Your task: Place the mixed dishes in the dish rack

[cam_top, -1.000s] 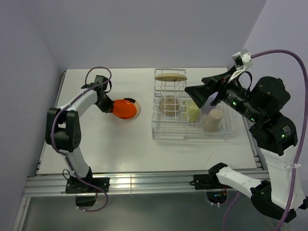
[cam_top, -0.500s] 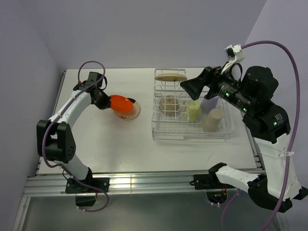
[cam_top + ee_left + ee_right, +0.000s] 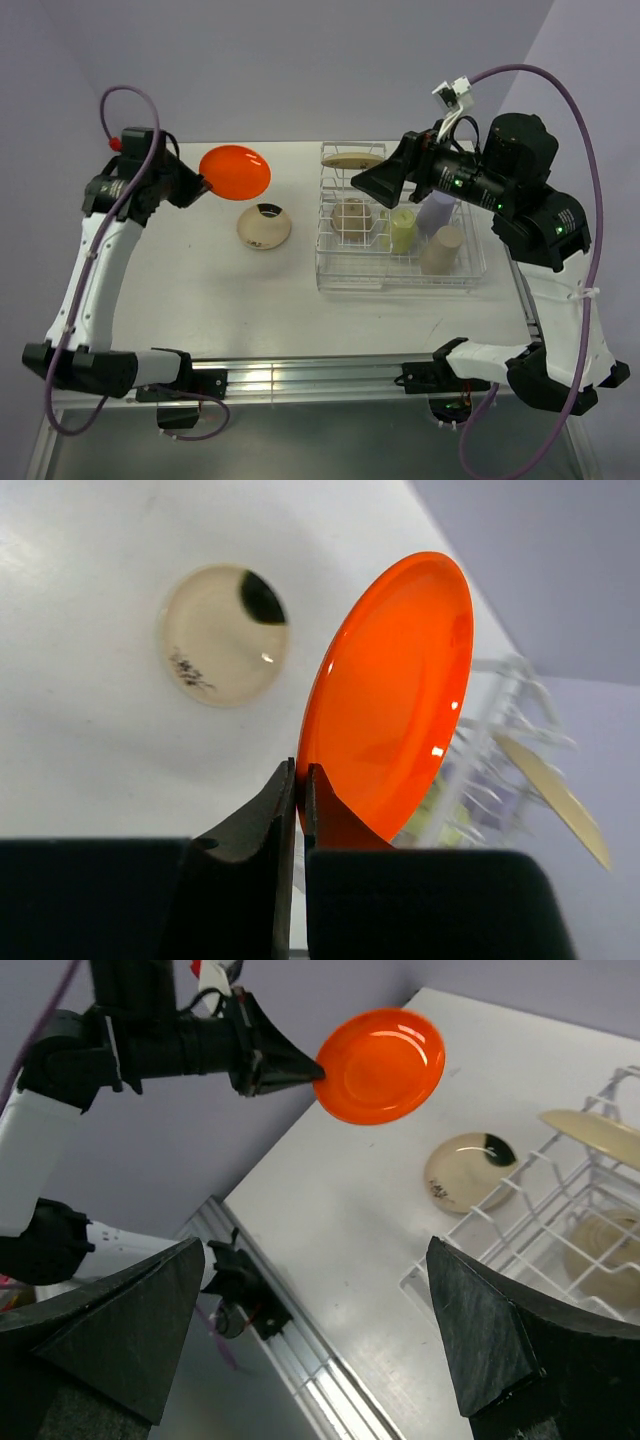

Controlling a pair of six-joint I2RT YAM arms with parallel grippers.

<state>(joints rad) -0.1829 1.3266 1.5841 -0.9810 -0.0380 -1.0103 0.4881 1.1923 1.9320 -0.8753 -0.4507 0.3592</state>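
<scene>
Fingers (image 3: 272,820) of the left gripper (image 3: 300,772) are pressed together on the lower rim of the glossy orange round plastic plate (image 3: 395,690); I read this as a firm pinch. The plate stands on edge, tilted, and rises up and away from the fingertips, clear of the white table (image 3: 200,300). Left of the fingertips in the wrist view, the round off-white plastic bowl (image 3: 224,634) with a dark patch lies on the table, apart from the plate. Beyond the plate from the fingers I see the silvery wire dish rack (image 3: 500,710).

The right gripper (image 3: 312,1250) has its fingers (image 3: 120,1310) spread wide with nothing between them. It hangs over the rack's far left part. The thin cream-yellow round saucer (image 3: 352,158) sits in the plate slots just beside these fingers. To the right of the fingers, in the basket section, stand the pale yellow-green plastic cup (image 3: 403,230), the lavender plastic cup (image 3: 436,211) and the tan plastic cup (image 3: 441,249).
</scene>
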